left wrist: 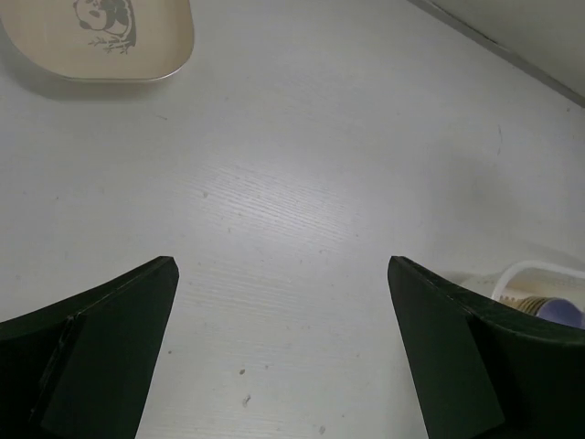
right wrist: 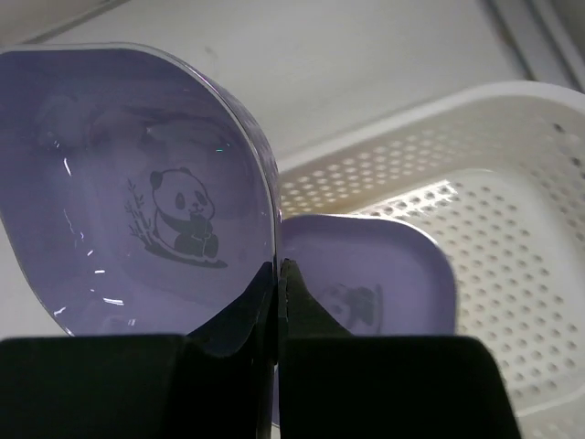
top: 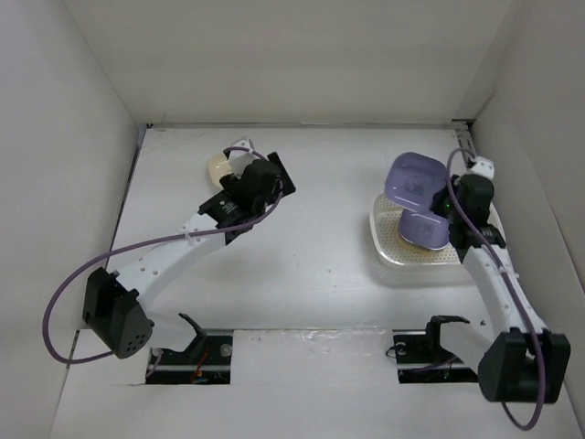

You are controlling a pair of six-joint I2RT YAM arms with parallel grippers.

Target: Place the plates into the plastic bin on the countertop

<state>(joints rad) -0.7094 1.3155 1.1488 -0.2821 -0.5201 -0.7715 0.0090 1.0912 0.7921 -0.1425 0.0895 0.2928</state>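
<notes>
My right gripper [right wrist: 281, 271] is shut on the rim of a purple plate [right wrist: 128, 192] with a panda print and holds it tilted on edge above the white plastic bin [right wrist: 512, 119]. A second purple plate [right wrist: 384, 274] lies in the bin below it. In the top view the held plate [top: 411, 180] hangs over the bin's [top: 388, 249] far left part, above the lying plate [top: 422, 230]. My left gripper [left wrist: 283, 274] is open and empty above the bare countertop [left wrist: 302, 165]. A cream plate [left wrist: 110, 41] lies beyond it, also shown in the top view [top: 218, 168].
White walls enclose the countertop on the left, back and right. The bin's corner with a purple plate [left wrist: 558, 311] shows at the right edge of the left wrist view. A purple cable [top: 137, 251] loops along the left arm.
</notes>
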